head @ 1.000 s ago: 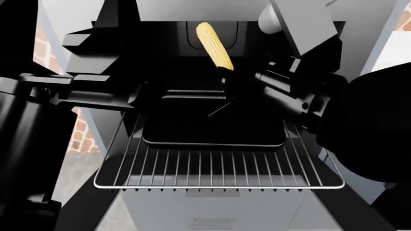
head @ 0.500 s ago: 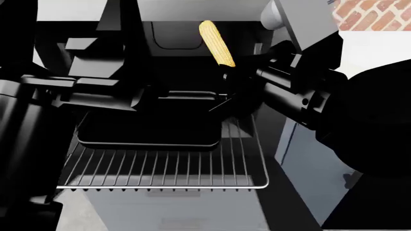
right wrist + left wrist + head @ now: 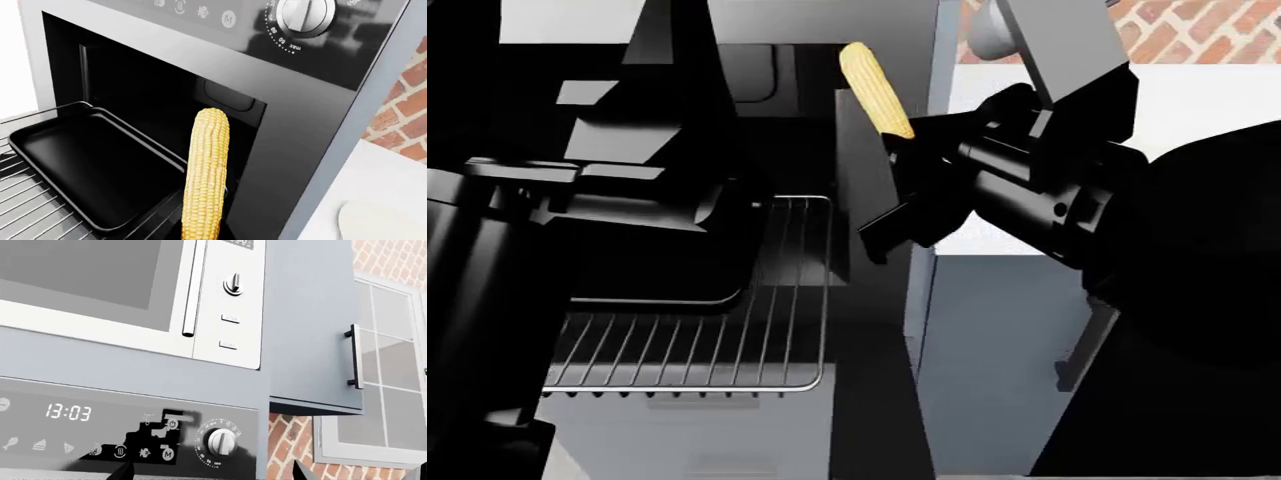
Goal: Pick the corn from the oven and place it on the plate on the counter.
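Observation:
The yellow corn (image 3: 874, 90) stands upright in my right gripper (image 3: 900, 143), which is shut on its lower end, in front of the oven's right edge. In the right wrist view the corn (image 3: 207, 175) rises before the oven's dark cavity (image 3: 147, 95), beside the black tray (image 3: 80, 160) on the wire rack (image 3: 694, 350). The cream plate (image 3: 380, 222) shows partly on the white counter (image 3: 373, 175) to the oven's right. My left gripper (image 3: 741, 205) is open and empty above the tray; its fingertips (image 3: 123, 472) stand wide apart before the oven's control panel (image 3: 67, 412).
A white microwave (image 3: 100, 285) sits above the oven panel with its clock and knob (image 3: 221, 441). A grey wall cabinet (image 3: 313, 325) and a brick wall (image 3: 1188, 30) lie to the right. The grey oven housing's side (image 3: 928, 300) stands between the rack and the counter.
The head view has swung right: the oven, tray and rack have shifted left and the counter has come into view. The corn stays held upright in my right gripper.

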